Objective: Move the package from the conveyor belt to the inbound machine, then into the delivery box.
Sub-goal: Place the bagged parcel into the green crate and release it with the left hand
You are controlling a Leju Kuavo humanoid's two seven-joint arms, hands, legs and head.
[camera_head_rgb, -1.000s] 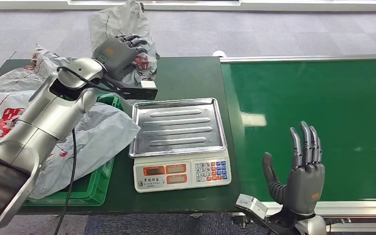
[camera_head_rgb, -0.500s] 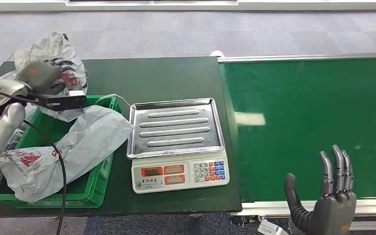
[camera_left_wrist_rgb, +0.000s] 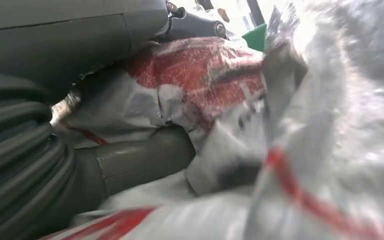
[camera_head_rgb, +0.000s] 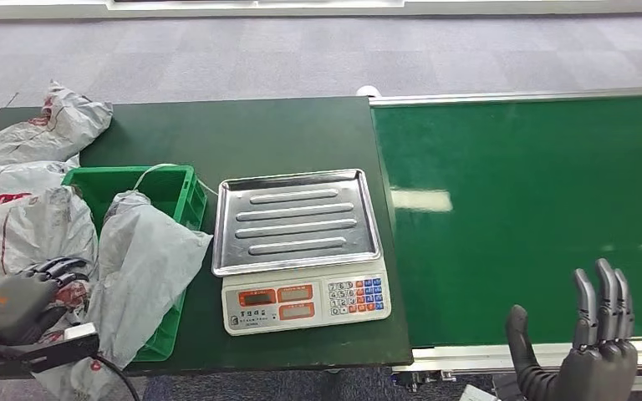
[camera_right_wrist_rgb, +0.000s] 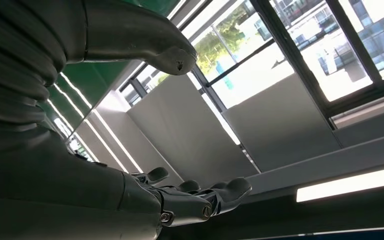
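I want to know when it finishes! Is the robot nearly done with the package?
Nearly. The scale tray is bare, so weighing looks done. The left robot hand grips a grey package low beside the green box, not let go. The right robot hand is open, holding nothing.

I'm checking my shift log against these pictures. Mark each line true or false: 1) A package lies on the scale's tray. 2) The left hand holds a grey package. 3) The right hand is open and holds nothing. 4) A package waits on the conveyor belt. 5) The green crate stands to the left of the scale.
1) False. The scale's metal tray is bare.
2) True. The left hand grips a grey package with red print at the near end of the green crate; the left wrist view shows its thumb against the crumpled bag.
3) True. The right hand is raised, fingers apart, holding nothing.
4) False. The conveyor belt carries no package.
5) True. The crate stands left of the scale, with grey bags lying in it.
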